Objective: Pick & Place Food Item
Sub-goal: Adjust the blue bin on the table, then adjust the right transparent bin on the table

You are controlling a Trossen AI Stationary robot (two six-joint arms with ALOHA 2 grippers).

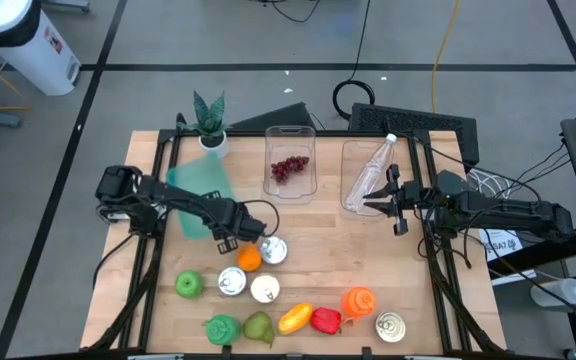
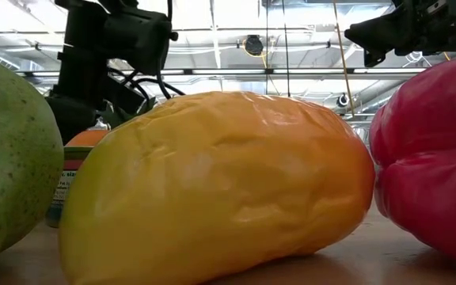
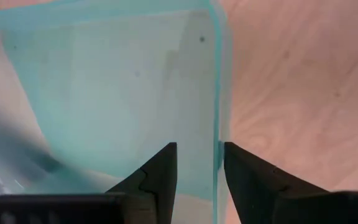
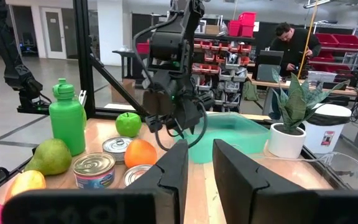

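At the teal bin's (image 3: 117, 93) rim, the left gripper (image 3: 199, 167) has its partly open fingers astride the wall. The orange (image 1: 249, 258) lies just beside it. Keep the fingers square. The right gripper (image 1: 399, 204) waits, slightly parted, empty.

Likely a robotics lab or workshop — shelving stacked with red bins (image 4: 244, 25), a person (image 4: 291, 46) at a workbench, cables (image 1: 438, 40) across the floor.
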